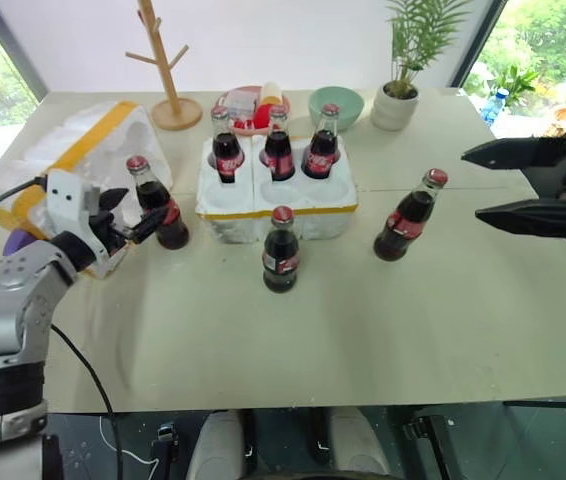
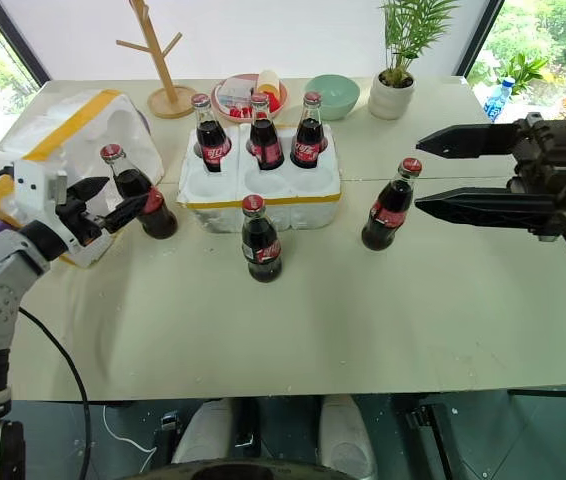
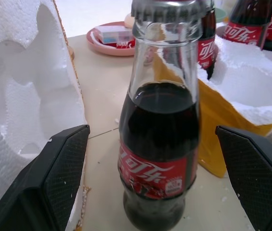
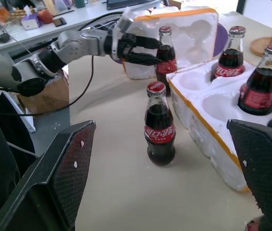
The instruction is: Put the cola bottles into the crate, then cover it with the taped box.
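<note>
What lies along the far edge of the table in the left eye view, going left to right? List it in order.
wooden mug tree → pink plate of small items → green bowl → potted plant

The tabletop (image 1: 263, 340) carries the crate (image 1: 275, 205) mid-table and the taped box (image 1: 83, 165) near its left edge. Three loose bottles (image 1: 281, 250) stand before the crate; a wooden rack (image 1: 168, 75), plate (image 1: 238, 105), bowl (image 1: 335, 105) and plant (image 1: 398, 95) line the far edge.
</note>
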`<action>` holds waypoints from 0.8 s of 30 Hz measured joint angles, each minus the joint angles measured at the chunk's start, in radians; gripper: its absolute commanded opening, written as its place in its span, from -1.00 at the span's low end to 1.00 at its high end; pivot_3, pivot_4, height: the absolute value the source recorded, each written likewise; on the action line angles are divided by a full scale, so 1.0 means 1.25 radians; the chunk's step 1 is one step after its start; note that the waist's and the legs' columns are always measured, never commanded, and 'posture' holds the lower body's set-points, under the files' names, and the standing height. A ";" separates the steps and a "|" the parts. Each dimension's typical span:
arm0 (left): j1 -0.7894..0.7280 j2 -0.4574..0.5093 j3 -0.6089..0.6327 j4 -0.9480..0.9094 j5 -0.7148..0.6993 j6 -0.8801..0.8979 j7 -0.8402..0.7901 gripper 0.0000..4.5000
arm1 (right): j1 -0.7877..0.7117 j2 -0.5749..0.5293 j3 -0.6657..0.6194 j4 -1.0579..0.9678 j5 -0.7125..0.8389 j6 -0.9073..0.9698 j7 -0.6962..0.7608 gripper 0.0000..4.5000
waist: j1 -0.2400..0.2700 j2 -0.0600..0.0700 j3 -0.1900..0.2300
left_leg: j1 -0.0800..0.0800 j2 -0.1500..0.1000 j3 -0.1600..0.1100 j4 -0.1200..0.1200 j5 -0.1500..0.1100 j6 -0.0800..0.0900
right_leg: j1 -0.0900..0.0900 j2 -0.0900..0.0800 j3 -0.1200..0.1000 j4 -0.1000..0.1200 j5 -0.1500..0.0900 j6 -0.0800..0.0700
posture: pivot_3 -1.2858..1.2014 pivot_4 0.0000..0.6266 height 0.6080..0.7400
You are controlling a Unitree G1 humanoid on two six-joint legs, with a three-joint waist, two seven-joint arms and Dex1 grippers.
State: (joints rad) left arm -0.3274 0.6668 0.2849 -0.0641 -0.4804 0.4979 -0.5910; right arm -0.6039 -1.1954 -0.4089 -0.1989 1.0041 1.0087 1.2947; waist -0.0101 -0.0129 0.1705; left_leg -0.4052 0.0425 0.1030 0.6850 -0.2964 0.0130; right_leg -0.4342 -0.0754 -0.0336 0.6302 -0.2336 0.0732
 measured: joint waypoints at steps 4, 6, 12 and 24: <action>-0.066 -0.033 -0.051 0.087 0.036 -0.016 -0.001 0.95 | -0.001 0.004 0.002 -0.008 0.005 -0.004 -0.014 1.00 | 0.004 0.000 0.000 | 0.000 0.000 0.000 0.000 0.000 0.000 | 0.000 0.000 0.000 0.000 0.000 0.000 | 0.03 -0.52 1.00; -0.096 -0.046 -0.067 0.128 0.050 -0.023 -0.003 0.95 | -0.011 0.009 0.009 -0.011 0.015 -0.004 -0.018 1.00 | 0.003 0.000 0.000 | 0.000 0.000 0.000 0.000 0.000 0.000 | 0.000 0.000 0.000 0.000 0.000 0.000 | 0.03 -0.52 1.00; -0.144 -0.055 -0.099 0.205 0.088 -0.048 -0.020 0.85 | -0.059 0.024 0.029 -0.011 0.034 -0.004 -0.043 1.00 | -0.001 0.000 0.000 | 0.000 0.000 0.000 0.000 0.000 0.000 | 0.000 0.001 0.000 0.001 0.000 0.001 | 0.03 -0.52 1.00; -0.099 -0.007 -0.084 0.146 0.071 -0.008 -0.088 0.22 | -0.071 0.052 0.093 0.007 -0.036 -0.063 -0.103 1.00 | -0.003 0.000 0.000 | -0.001 0.001 0.000 0.000 0.000 0.000 | -0.002 0.001 0.000 0.001 0.000 0.001 | 0.03 -0.52 1.00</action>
State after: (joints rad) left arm -0.4508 0.6584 0.1797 0.1185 -0.3921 0.4883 -0.7006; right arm -0.6921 -1.1310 -0.2921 -0.1896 0.9585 0.9301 1.1665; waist -0.0143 -0.0132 0.1706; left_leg -0.4067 0.0441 0.1030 0.6853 -0.2962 0.0129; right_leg -0.4365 -0.0737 -0.0337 0.6311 -0.2330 0.0742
